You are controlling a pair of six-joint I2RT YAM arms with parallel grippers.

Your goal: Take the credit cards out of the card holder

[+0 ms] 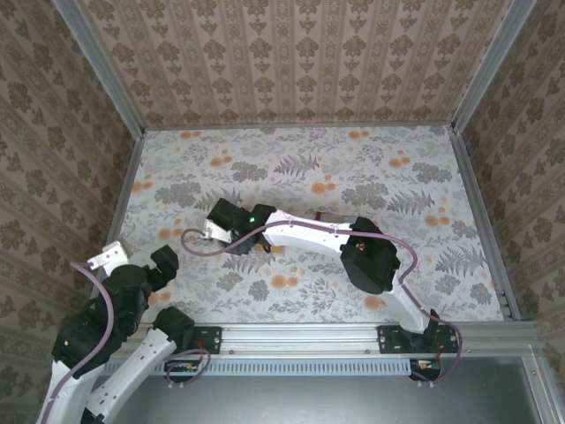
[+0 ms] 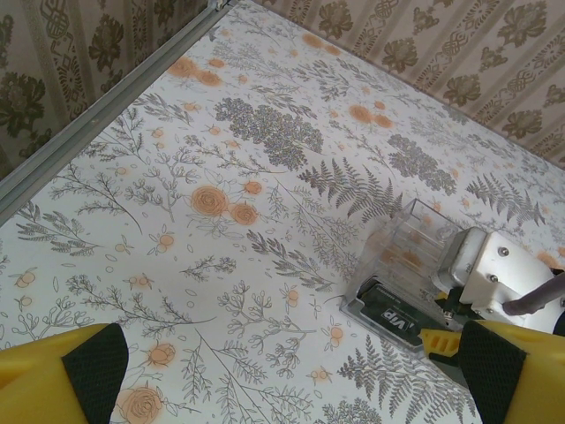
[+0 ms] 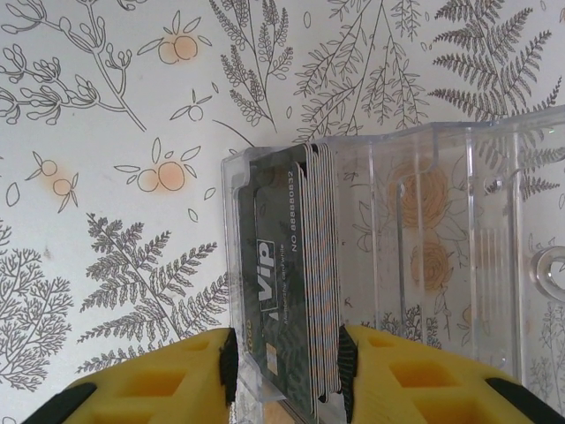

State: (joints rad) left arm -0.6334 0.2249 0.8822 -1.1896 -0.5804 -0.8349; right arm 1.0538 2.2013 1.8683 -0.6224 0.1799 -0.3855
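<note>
The card holder [image 3: 441, 256] is a clear plastic box lying on the floral table, also seen in the left wrist view [image 2: 410, 243]. A stack of credit cards [image 3: 296, 291] stands in its left end; the front one is dark grey and reads "VIP" [image 2: 393, 314]. My right gripper [image 3: 287, 367] straddles the stack's near end, with one yellow finger outside the holder wall and the other against the stack's right side. The jaws are slightly apart, and I cannot tell whether the pads touch. From above it reaches left of centre [image 1: 231, 221]. My left gripper [image 2: 282, 371] is wide open over bare table at the near left [image 1: 137, 258].
Patterned walls with metal rails [image 1: 124, 203] box in the table on three sides. The right arm [image 1: 371, 261] lies across the middle. A reddish edge [image 1: 328, 215] peeks out behind it. Open floral surface stretches to the far side and to the left.
</note>
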